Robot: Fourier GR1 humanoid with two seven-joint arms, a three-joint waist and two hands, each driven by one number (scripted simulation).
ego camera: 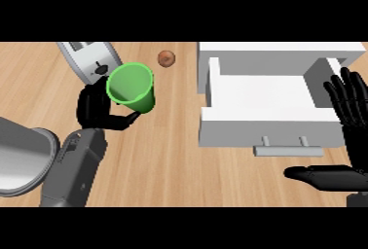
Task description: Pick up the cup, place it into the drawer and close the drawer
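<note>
We see the left hand (101,109) curled round the lower part of the green cup (132,88), holding the cup's side from the left, its thumb tip near the cup's base, which we can see. The cup is held up above the wooden table (165,160), to the left of the white drawer (262,104), and well apart from it. Its open mouth faces up toward us and slightly to the upper left, so we look partly into it; its long axis runs from that rim down to the lower right, where the body narrows to the right of the hand.

Behind the cup lies a grey toaster (90,58), part of it covered by the cup's rim and the hand, and its top end cut off by the upper edge of the view. We see a dark mark on its face, but we cannot read any writing there, nor on the cup or drawer. A small brown round thing (166,58) sits on the table between the toaster and the drawer; we cannot tell what it is.

The drawer stands pulled open, its white inside bare, its handle (287,148) toward us. A grey metal bowl (22,160) is cut off at the left edge.

The right hand (345,146) shows at the right edge, fingers straight and spread apart, holding nothing, overlapping the drawer's right side.
</note>
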